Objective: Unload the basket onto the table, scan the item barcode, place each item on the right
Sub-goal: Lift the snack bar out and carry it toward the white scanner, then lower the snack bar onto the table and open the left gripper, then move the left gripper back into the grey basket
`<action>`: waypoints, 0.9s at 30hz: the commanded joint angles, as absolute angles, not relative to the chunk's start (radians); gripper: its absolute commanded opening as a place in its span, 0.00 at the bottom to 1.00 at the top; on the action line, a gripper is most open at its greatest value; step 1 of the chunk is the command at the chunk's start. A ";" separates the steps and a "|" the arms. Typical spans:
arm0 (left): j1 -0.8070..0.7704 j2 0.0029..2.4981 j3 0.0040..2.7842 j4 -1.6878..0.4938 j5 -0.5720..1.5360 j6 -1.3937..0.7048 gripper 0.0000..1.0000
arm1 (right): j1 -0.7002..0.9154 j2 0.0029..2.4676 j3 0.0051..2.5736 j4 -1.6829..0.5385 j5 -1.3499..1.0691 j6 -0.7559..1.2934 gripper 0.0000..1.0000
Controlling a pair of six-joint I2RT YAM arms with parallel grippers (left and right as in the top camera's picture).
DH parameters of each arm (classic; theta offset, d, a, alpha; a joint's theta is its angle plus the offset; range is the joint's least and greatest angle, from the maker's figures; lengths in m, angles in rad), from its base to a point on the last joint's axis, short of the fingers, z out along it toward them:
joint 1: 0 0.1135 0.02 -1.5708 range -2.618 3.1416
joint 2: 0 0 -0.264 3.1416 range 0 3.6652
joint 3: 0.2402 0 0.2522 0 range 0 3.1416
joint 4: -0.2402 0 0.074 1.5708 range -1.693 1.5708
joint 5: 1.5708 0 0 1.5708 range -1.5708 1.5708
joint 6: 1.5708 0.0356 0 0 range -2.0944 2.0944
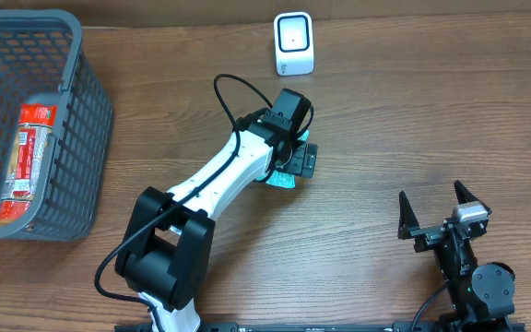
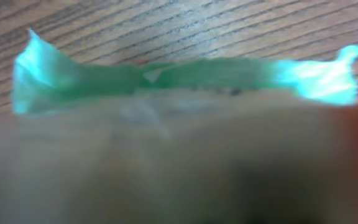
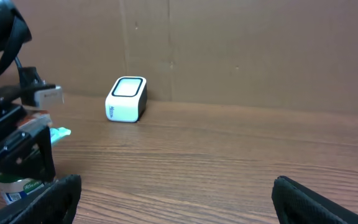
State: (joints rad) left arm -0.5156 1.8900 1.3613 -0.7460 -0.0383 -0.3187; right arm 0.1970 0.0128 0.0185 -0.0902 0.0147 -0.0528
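**Packet Sits Under Left Gripper, Apart From Scanner**

Overhead, a green-edged packet (image 1: 286,181) is seen beneath the left gripper (image 1: 300,164), well apart from the white scanner (image 1: 293,43). The right gripper (image 1: 436,210) is spread wide and empty. At the left wrist, the packet is blurred, and the grip cannot be told. From the right wrist, the scanner is seen upright.

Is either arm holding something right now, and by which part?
The right fingers are open and empty. The left fingers sit over the green-edged packet, near its sealed end, but a grip cannot be told.
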 commanded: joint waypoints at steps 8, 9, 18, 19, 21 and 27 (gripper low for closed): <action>-0.504 1.773 1.702 -0.977 -0.073 -0.203 1.00 | 0.194 0.003 0.008 -0.084 0.012 -0.054 1.00; -0.496 1.758 1.739 -1.008 -0.090 -0.188 1.00 | 0.194 0.003 0.008 -0.084 0.012 -0.054 1.00; -0.280 1.639 1.962 -1.144 -0.242 -0.062 0.99 | 0.194 0.003 0.008 -0.084 0.013 -0.054 1.00; -0.240 1.629 1.970 -1.144 -0.247 -0.049 1.00 | 0.194 0.003 0.008 -0.084 0.012 -0.054 1.00; -0.144 1.613 1.982 -1.140 -0.247 -0.023 1.00 | 0.194 0.003 0.008 -0.084 0.012 -0.054 1.00; 0.172 1.615 1.987 -1.118 -0.247 0.020 1.00 | 0.194 0.003 0.008 -0.084 0.012 -0.054 1.00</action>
